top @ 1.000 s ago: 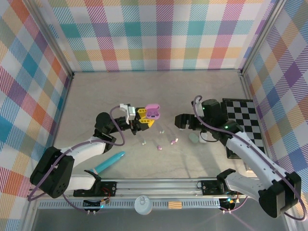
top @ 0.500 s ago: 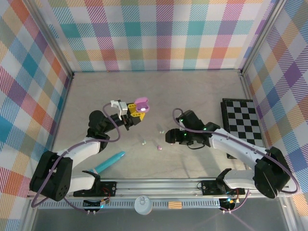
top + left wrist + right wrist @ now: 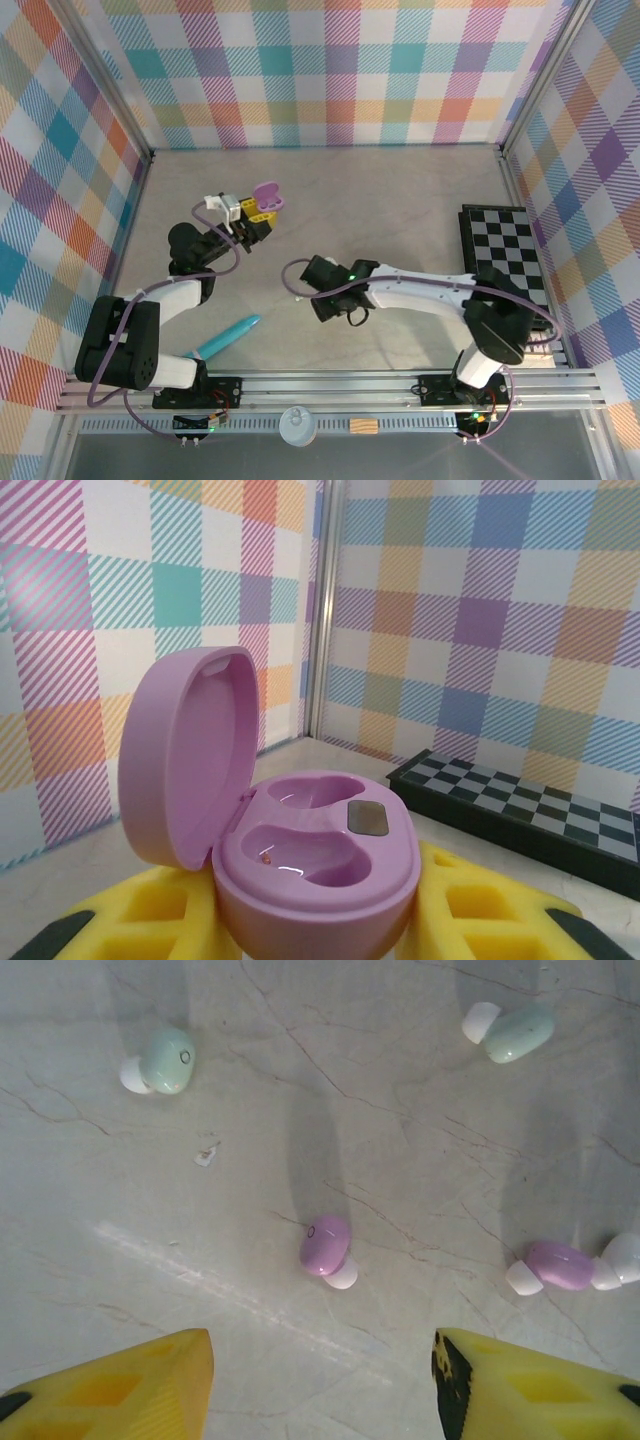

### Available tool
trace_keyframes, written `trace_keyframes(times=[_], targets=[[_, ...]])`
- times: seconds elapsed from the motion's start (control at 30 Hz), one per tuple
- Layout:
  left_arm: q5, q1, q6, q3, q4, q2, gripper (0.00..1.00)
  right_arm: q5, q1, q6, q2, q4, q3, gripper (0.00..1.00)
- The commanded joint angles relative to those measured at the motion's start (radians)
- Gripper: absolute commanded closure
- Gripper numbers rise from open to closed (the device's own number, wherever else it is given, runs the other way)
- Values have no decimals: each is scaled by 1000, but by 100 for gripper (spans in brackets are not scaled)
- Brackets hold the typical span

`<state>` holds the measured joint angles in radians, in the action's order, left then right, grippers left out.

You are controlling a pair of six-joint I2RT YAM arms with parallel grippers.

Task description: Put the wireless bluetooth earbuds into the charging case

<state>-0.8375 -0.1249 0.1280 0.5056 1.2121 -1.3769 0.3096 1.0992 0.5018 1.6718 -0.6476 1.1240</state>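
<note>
The open purple charging case [image 3: 310, 850] sits between my left gripper's yellow fingers [image 3: 470, 900], lid [image 3: 190, 750] tipped back and both wells empty. From above, my left gripper [image 3: 252, 212] holds the case [image 3: 266, 192] up at the table's middle left. My right gripper [image 3: 320, 292] hovers low over the table centre, pointing down. In the right wrist view it [image 3: 320, 1390] stands open, with a purple earbud [image 3: 325, 1245] on the table just beyond the gap. A second purple earbud [image 3: 555, 1265] touches a white one [image 3: 625, 1257]. Two mint earbuds [image 3: 165, 1060] [image 3: 515, 1032] lie farther off.
A turquoise stick [image 3: 228, 338] lies near the front left. A checkerboard mat [image 3: 505, 250] lies at the right wall and also shows behind the case as a dark checkerboard [image 3: 530, 810]. Plaid walls close in the table on three sides.
My right arm has swung left from beside the checkerboard to above the earbuds, and its jaws have narrowed. My left arm has carried the purple case left and farther back.
</note>
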Motion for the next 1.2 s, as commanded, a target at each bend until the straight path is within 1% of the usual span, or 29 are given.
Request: trace_keyframes(times=[0.0,0.27,0.53,0.87,1.07,1.17], targets=[[-26,13,15,19,63,15,71,129,27,-40,62,-86,50,43],[-30,20,7,24,53,23,71,147,42,-75,153,-79,101,44],[-29,24,-10,24,31,38,71,181,62,-110,251,-111,161,44],[-33,25,-23,21,11,53,71,226,65,-103,294,-161,194,59],[-38,26,-18,21,17,52,71,231,58,-74,296,-194,203,64],[-39,27,-18,21,18,54,71,228,57,-80,305,-196,206,66]])
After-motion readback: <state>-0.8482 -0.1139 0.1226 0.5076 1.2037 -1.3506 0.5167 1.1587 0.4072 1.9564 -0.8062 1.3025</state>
